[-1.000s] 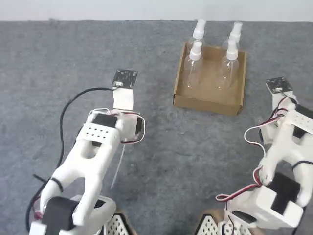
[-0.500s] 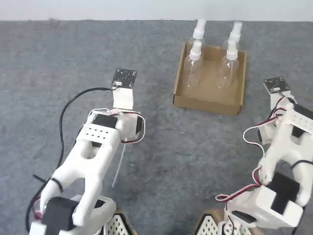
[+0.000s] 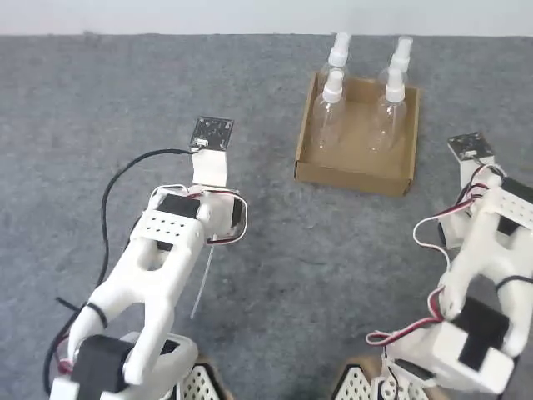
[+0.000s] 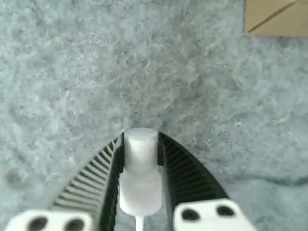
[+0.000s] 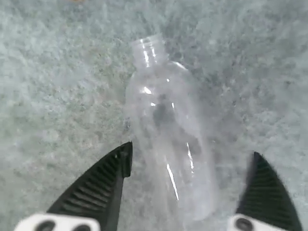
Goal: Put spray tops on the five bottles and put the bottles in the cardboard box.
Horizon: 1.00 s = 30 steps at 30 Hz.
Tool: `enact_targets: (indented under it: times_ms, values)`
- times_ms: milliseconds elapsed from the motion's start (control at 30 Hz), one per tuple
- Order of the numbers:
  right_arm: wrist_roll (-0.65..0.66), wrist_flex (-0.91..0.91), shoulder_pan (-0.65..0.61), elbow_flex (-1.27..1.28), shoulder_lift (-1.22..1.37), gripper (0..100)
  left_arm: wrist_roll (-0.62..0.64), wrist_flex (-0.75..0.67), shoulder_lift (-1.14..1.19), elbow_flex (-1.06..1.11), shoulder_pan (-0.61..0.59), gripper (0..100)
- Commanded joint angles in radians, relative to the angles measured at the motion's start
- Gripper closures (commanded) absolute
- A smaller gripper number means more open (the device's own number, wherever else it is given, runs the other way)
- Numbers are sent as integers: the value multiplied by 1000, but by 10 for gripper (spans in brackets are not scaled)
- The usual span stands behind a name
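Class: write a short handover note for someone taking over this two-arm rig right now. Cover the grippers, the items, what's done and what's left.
Left gripper: shut on a spray top, above the carpet.
Right gripper: open, fingers either side of the uncapped bottle.
Done: four capped bottles stand in the cardboard box.
Left: fit the spray top on the uncapped bottle, then box it.

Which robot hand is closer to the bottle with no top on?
Right. The right gripper has open fingers either side of the uncapped bottle; the left gripper holds a spray top over carpet.
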Motion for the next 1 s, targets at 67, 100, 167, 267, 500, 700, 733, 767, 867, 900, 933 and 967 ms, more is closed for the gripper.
enact_targets:
  times_ms: [67, 100, 167, 267, 500, 700, 733, 767, 867, 900, 933, 967]
  values:
    - [11, 77, -19, -94, -147, 713, 5, -25, -49, -5, -3, 987]
    - [12, 101, -31, -118, -145, 724, 5, -25, -49, -5, -3, 987]
    - [38, 153, -64, -161, -130, 735, 5, -26, -49, -5, -3, 987]
    - [115, 196, -119, -186, -68, 735, 5, -25, -49, -5, 0, 987]
    - [155, 189, -133, -315, 148, 735, 5, -25, -49, -5, 0, 987]
    - [161, 186, -133, -393, 289, 738, 5, -25, -49, -5, 0, 987]
    - [161, 180, -133, -402, 308, 738, 5, -25, -49, -5, 0, 987]
    - [161, 170, -133, -408, 320, 738, 5, -25, -49, -5, 2, 987]
    - [161, 154, -131, -410, 349, 747, 5, -25, -49, -5, 2, 987]
    - [161, 153, -131, -410, 358, 764, 5, -25, -49, -5, 2, 987]
    - [161, 153, -131, -410, 367, 785, 5, -25, -49, -5, 2, 987]
    - [161, 153, -131, -410, 372, 809, 5, -25, -49, -5, 2, 987]
